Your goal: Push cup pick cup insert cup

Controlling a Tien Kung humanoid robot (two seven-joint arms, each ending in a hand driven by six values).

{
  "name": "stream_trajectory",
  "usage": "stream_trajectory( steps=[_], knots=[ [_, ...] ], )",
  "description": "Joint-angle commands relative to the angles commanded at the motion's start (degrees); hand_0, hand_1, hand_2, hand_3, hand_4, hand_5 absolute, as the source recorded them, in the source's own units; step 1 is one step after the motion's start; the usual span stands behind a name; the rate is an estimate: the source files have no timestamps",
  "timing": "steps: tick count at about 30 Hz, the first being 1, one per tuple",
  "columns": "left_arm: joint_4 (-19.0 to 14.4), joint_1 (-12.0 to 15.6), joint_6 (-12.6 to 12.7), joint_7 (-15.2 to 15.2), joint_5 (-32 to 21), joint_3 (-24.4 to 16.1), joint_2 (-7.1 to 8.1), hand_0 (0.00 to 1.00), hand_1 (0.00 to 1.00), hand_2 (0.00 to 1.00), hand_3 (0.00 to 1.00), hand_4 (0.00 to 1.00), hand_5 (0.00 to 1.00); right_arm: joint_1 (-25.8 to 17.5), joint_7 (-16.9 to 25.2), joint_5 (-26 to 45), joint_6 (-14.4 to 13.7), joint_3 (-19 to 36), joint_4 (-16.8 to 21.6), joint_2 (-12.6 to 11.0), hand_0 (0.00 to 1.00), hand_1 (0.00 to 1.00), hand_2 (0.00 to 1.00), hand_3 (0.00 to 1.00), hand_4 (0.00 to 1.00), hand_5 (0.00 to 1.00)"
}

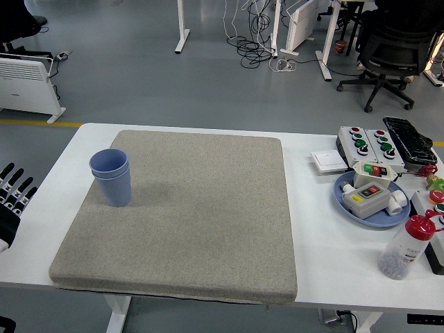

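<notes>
Two blue cups stand nested, one inside the other, upright near the left edge of the grey mat. My left hand shows at the picture's left edge, beside the table and well left of the cups, its fingers spread and holding nothing. The right arm is out of the picture.
At the right of the white table sit a blue plate with white plastic bottles, a grey button box, a black tray, a white switch and a red-capped bottle. Office chairs and desks stand on the floor beyond.
</notes>
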Motion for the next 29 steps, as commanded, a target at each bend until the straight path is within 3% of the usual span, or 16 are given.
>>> stream_trajectory(
  steps=[29],
  knots=[
    [-0.12, -0.55, -0.01, 0.02, 0.19, -1.01, -0.81, 0.885, 0.898, 0.924, 0.889, 0.601, 0.998, 0.49, 0.16, 0.56, 0.12, -0.53, 0.03, -0.32, 0.690, 0.621, 0.627, 0.544, 0.092, 0.473]
  ],
)
